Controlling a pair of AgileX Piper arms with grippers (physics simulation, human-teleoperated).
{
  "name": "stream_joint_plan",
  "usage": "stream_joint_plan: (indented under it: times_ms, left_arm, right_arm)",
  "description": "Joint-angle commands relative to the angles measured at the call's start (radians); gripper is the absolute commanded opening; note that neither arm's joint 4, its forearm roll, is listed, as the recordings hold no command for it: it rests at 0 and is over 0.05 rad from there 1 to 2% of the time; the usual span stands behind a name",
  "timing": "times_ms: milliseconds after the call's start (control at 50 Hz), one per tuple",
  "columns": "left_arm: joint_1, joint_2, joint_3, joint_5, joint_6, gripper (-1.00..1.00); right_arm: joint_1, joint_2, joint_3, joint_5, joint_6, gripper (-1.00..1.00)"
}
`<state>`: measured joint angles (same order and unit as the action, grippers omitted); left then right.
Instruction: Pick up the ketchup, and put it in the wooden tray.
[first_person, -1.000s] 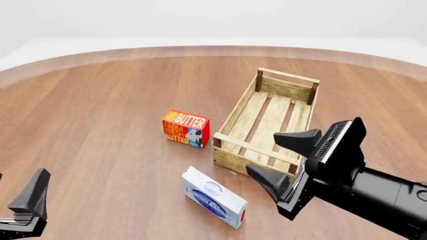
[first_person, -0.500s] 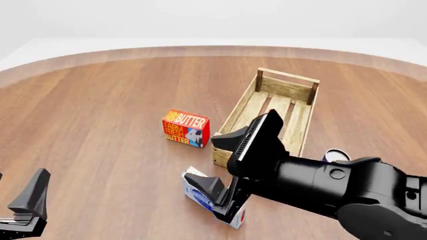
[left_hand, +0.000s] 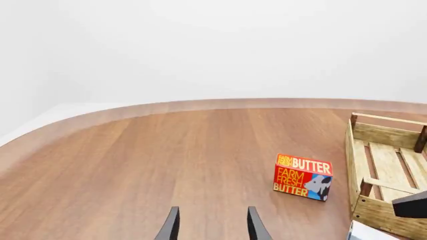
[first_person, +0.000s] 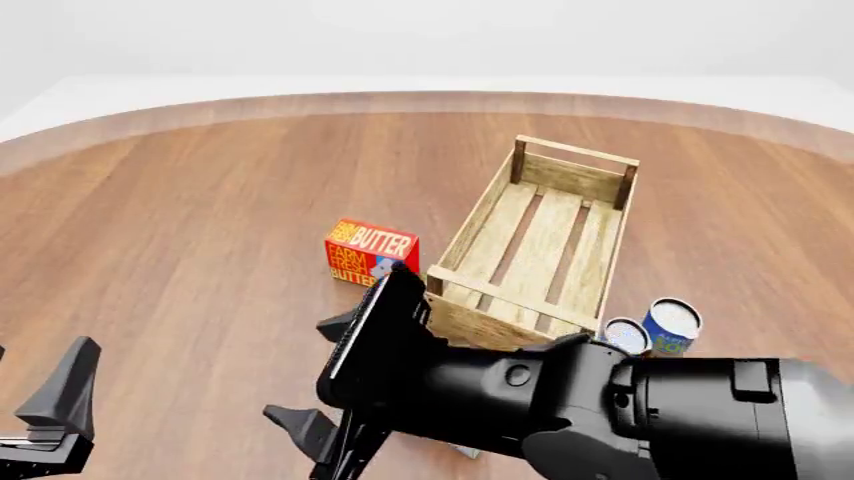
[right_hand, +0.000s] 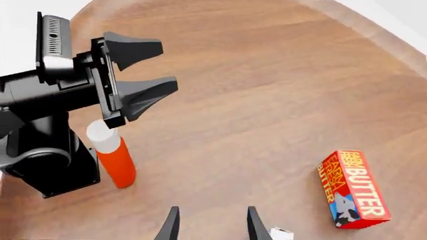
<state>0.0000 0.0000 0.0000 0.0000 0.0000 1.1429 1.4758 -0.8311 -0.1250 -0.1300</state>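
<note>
The ketchup (right_hand: 113, 159), a red-orange bottle with a white cap, stands upright beside the left arm's base in the right wrist view; the front view does not show it. My right gripper (first_person: 323, 378) is open and empty, swung out to the left in front of the wooden tray (first_person: 574, 161), its fingers (right_hand: 172, 224) pointing toward the ketchup from a distance. The left gripper (first_person: 47, 372) sits low at the near left, open and empty, and it appears above the bottle as the left gripper (right_hand: 168, 65) in the right wrist view. The wooden tray (left_hand: 373, 212) holds nothing.
A red butter box (first_person: 368, 250) lies left of the tray. Two cans (first_person: 671, 325) stand by the tray's near right corner. A white box (left_hand: 370, 233) lies near the tray's front, mostly hidden behind the bulky right arm (first_person: 614, 410) in the front view.
The right arm has swung leftward across the front of the tray, covering the white box and uncovering the two cans. The left gripper has stayed still.
</note>
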Motion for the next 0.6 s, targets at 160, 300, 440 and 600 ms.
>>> stream_joint_plan:
  times_ms: [160, 300, 440, 600]
  left_arm:
    - [0.000, 0.000, 0.000, 0.000, 0.000, 1.00]
    - [0.000, 0.000, 0.000, 0.000, 0.000, 1.00]
    - [0.000, 0.000, 0.000, 0.000, 0.000, 1.00]
    - [0.000, 0.000, 0.000, 0.000, 0.000, 1.00]
  right_arm:
    - [0.115, 0.189, -0.113, -0.017, -0.010, 1.00]
    - [0.148, 0.231, -0.149, -0.013, -0.012, 1.00]
    - [0.173, 0.267, -0.179, -0.009, -0.017, 1.00]
    - [0.219, 0.339, -0.250, 0.011, -0.025, 1.00]
